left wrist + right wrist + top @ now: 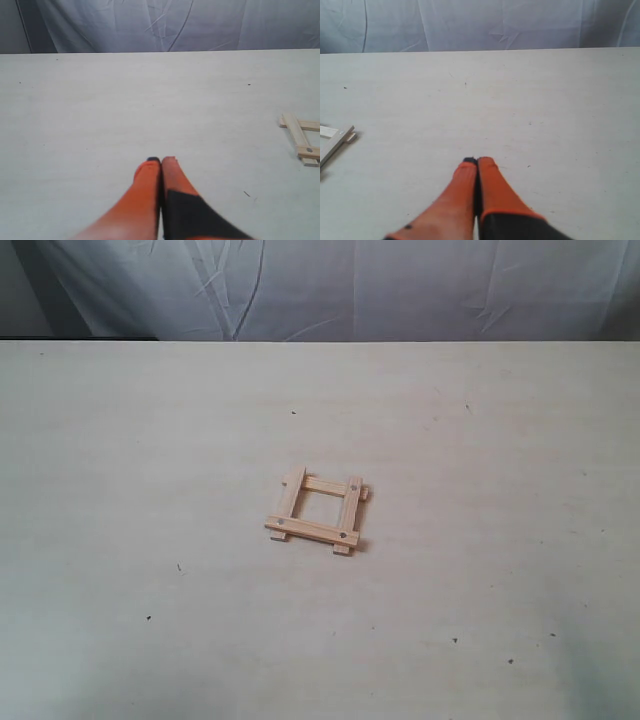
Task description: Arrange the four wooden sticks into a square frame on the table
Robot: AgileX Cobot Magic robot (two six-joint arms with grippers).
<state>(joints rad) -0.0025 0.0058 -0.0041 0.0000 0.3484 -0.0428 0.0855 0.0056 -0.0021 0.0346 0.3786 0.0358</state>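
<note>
The four wooden sticks lie as a small square frame (318,510) near the middle of the table (150,440), overlapping at the corners with ends sticking out. Dark holes show on the near stick (312,530) and the right stick (350,512). Part of the frame (300,140) shows at the edge of the left wrist view, and one corner of the frame (332,142) at the edge of the right wrist view. My left gripper (161,160) is shut and holds nothing, well away from the frame. My right gripper (477,161) is likewise shut and holds nothing. Neither arm appears in the exterior view.
A wrinkled pale cloth backdrop (330,285) hangs behind the table's far edge. Small dark specks (179,567) dot the tabletop.
</note>
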